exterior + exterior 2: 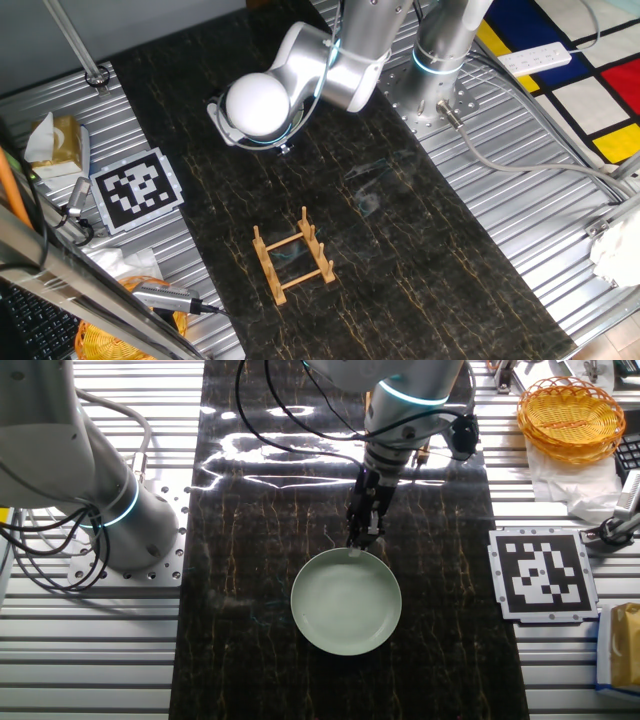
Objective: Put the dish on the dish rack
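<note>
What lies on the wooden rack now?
Nothing: the rack stands bare, dark table showing between its bars. The plate lies flat on the table, the gripper at its rim; in the rack's view the arm covers it.

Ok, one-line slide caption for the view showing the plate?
Gripper meets the far rim of the green plate on the dark mat.

Dish (pixel 346 604), dish rack (pixel 293 259) on table (pixel 430 260)
</note>
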Controlling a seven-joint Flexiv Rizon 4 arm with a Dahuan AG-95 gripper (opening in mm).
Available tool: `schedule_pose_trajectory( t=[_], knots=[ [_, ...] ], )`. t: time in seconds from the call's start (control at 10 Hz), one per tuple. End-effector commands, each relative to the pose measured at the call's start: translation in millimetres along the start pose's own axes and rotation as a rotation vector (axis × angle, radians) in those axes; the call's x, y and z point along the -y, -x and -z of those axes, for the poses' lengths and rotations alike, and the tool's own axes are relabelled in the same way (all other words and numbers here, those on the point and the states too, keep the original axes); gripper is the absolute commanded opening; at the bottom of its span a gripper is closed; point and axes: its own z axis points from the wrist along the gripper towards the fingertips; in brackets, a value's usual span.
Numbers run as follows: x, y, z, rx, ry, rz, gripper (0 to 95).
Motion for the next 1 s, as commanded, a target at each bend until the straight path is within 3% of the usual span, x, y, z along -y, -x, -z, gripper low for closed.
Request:
schedule_pose_trajectory(
  t=[0.1,0.3,0.4,0.7,1.0],
  knots=[
    [0.1,-0.4,0.6,-0.001,-0.001,0.001,19.0],
    [0.1,-0.4,0.6,0.002,0.003,0.009,19.0],
    [0.1,-0.4,0.6,0.01,0.007,0.007,38.0],
    [0.1,-0.4,0.6,0.029,0.009,0.011,38.0],
    [0.1,-0.4,0.6,0.031,-0.006,0.013,38.0]
  ],
)
